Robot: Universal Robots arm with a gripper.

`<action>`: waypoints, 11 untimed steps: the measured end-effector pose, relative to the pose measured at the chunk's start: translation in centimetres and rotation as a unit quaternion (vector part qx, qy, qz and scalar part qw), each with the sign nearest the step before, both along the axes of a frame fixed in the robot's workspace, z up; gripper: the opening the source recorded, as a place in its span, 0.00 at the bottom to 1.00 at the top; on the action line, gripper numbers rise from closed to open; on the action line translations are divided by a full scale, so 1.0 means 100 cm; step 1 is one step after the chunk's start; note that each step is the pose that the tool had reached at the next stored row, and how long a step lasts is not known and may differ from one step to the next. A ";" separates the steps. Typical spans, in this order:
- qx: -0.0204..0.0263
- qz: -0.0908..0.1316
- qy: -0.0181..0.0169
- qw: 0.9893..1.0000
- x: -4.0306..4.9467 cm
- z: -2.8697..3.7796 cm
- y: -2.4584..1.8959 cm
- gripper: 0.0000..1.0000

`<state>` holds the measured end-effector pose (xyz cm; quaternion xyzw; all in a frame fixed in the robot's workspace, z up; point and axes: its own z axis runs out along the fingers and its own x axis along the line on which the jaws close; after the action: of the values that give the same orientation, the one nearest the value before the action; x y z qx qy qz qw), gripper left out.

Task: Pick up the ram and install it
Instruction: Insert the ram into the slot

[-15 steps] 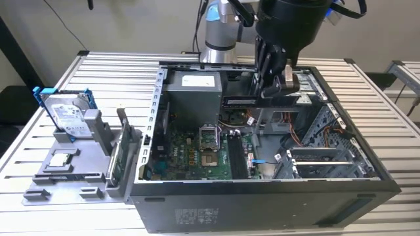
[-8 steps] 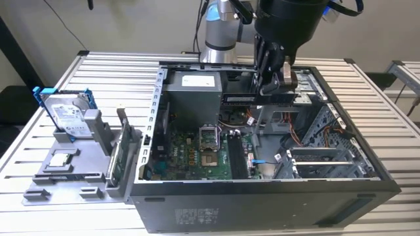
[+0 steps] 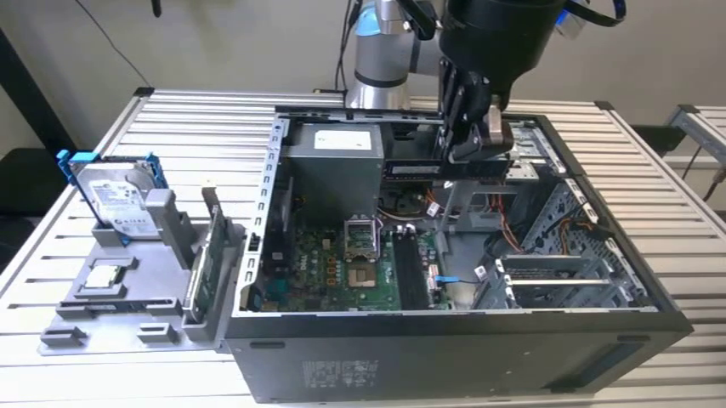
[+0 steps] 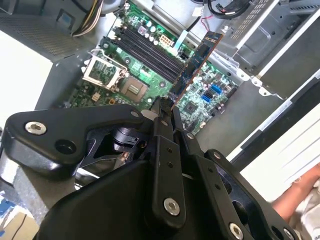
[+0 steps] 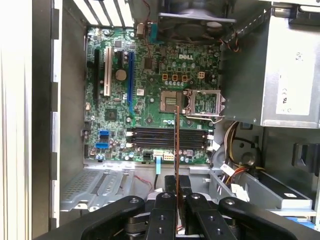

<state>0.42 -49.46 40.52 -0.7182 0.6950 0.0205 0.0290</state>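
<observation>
The ram (image 3: pixel 416 168) is clamped near its middle by the gripper (image 3: pixel 477 151), whose fingers are closed on it, and it is held in the air over the open computer case (image 3: pixel 454 357), above the motherboard (image 3: pixel 329 272) and apart from it. In the exterior view the stick is seen lying level, reaching from the fingers toward the exterior view's left and right, just in front of the power supply (image 3: pixel 331 170) that is mounted in the case's far corner. In the first wrist view the ram (image 5: pixel 177 145) is seen edge-on as a thin line running out from between the fingers (image 5: pixel 186 185), and its line crosses the four dark memory slots (image 5: pixel 167 137) on the green board below; no contact with them is shown. The open processor socket (image 5: pixel 202 102) is seen just beyond those slots, and a fan (image 5: pixel 195 22) is set at the case wall farther on. In the second wrist view the ram's (image 4: pixel 197 62) flat side with its chips is shown, tilted across the board, and part of a person's arm (image 4: pixel 300 192) is seen at the picture's edge outside the case. Bundled cables (image 3: pixel 516 221) are lodged in the case beside the board. On the table (image 3: pixel 193 119), at the exterior view's left of the case, a grey holder (image 3: pixel 108 302) is placed; in it the hard drive (image 3: pixel 119 200) with blue rails is propped upright, the green card (image 3: pixel 210 259) is stood on edge, and a small square silvery part (image 3: pixel 104 276) is laid flat
</observation>
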 end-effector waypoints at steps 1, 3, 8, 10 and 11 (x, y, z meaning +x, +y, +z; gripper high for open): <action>0.000 0.000 0.000 1.000 0.0000 0.0000 0.0004 0.15; 0.000 0.000 0.000 1.000 0.0000 0.0000 0.0008 0.15; 0.000 0.000 0.000 1.000 0.0000 0.0000 0.0009 0.15; 0.000 0.000 0.000 1.000 0.0000 0.0000 0.0010 0.15; 0.000 -0.001 0.000 1.000 0.0000 0.0000 0.0010 0.15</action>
<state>0.42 -49.37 40.52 -0.7177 0.6955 0.0205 0.0289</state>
